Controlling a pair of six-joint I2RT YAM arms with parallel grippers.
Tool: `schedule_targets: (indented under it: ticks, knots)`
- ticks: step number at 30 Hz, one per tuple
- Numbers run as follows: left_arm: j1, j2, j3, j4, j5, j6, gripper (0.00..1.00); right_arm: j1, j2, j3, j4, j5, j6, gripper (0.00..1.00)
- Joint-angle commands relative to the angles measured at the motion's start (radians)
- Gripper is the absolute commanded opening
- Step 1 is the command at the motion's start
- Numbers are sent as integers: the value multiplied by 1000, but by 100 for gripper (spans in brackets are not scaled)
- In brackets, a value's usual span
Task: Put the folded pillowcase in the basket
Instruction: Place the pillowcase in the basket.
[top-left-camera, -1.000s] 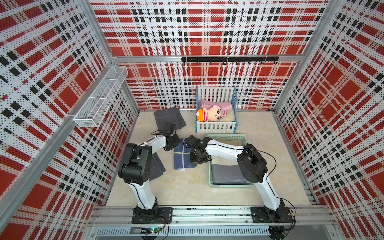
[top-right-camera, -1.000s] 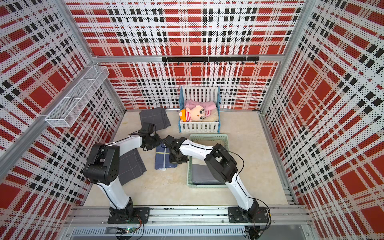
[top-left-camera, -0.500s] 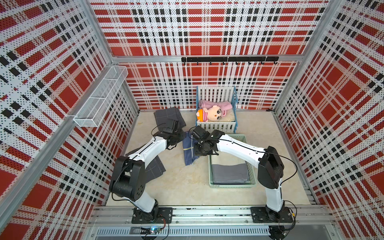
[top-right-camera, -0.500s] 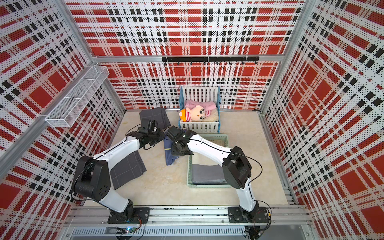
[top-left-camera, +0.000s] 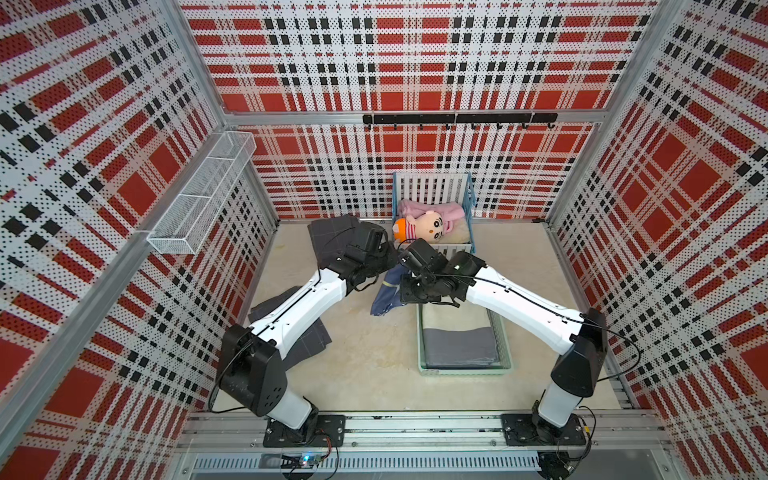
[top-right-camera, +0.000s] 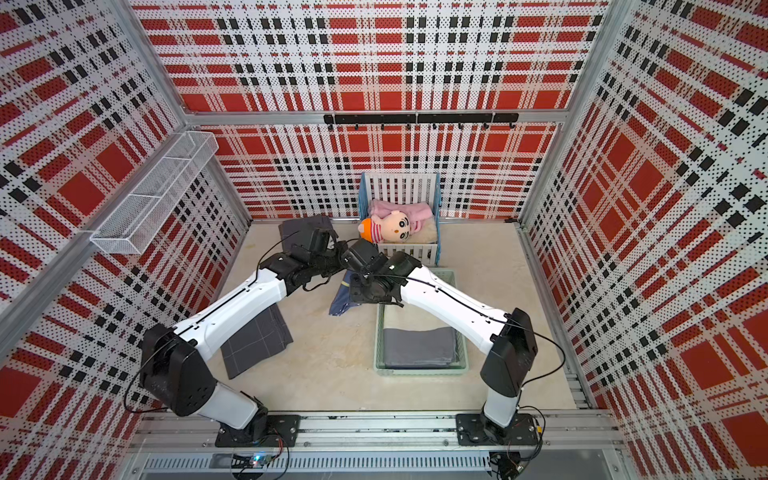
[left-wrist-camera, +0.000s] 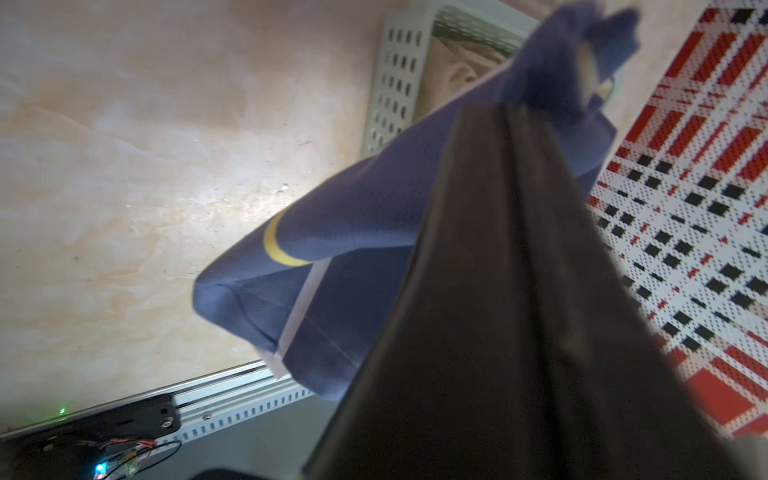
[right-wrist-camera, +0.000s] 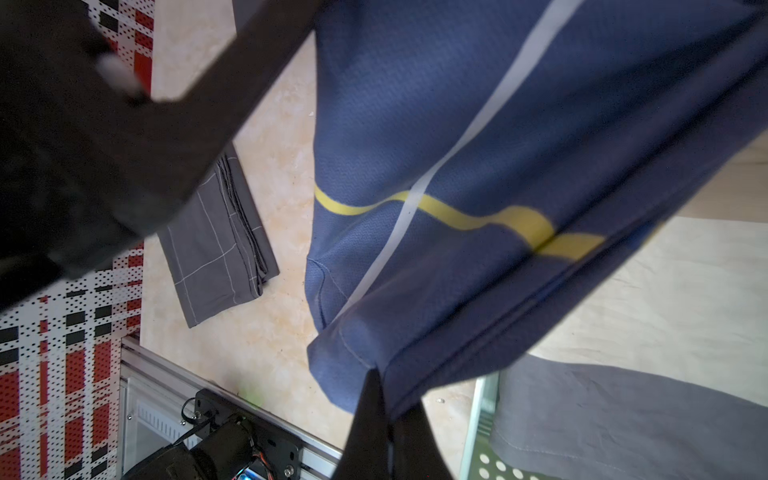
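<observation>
The folded pillowcase (top-left-camera: 385, 293) is navy with a yellow and a white stripe. It hangs off the floor between my two arms, just left of the basket's far end. My left gripper (top-left-camera: 388, 268) is shut on its upper edge, and in the left wrist view the pillowcase (left-wrist-camera: 353, 232) droops from the dark fingers (left-wrist-camera: 498, 270). My right gripper (right-wrist-camera: 384, 399) is shut on a folded edge of the pillowcase (right-wrist-camera: 457, 145). The pale mint-green basket (top-left-camera: 463, 370) stands on the floor under my right arm, and a folded grey cloth (top-left-camera: 459, 347) lies in it.
A blue-framed toy crib (top-left-camera: 432, 195) with a doll (top-left-camera: 419, 228) stands against the back wall, close behind both wrists. Grey checked cloths lie at the back left (top-left-camera: 328, 235) and under my left arm (top-left-camera: 309, 345). A wire rack (top-left-camera: 203, 191) hangs on the left wall.
Both grippers have risen and moved toward the back wall, lifting the pillowcase off the floor. It lay flat a second ago and now hangs between them.
</observation>
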Motion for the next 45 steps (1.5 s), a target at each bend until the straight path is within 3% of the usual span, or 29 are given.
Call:
schedule_targets:
  ticks: [1, 12, 21, 31, 36, 43, 45]
  knots:
    - [-54, 33, 48, -11, 3, -23, 0, -16, -95, -69, -47, 19, 33, 0]
    - [-153, 235, 183, -11, 36, -34, 0, -188, -390, -483, -6, -45, 54, 0]
    - [-169, 288, 170, -17, 65, -52, 0, -274, -470, -678, -8, -103, 1, 0]
    - [-184, 250, 100, -48, 60, -66, 0, -354, -532, -756, -17, -168, -41, 0]
    - [-196, 288, 86, -47, 74, -64, 0, -365, -466, -770, 35, -209, -69, 0]
    - [-188, 325, 65, -51, 40, -71, 0, -421, -384, -794, 56, -154, -115, 0]
    - [-184, 342, 72, -54, 52, -68, 0, -429, -374, -790, 53, -139, -122, 14]
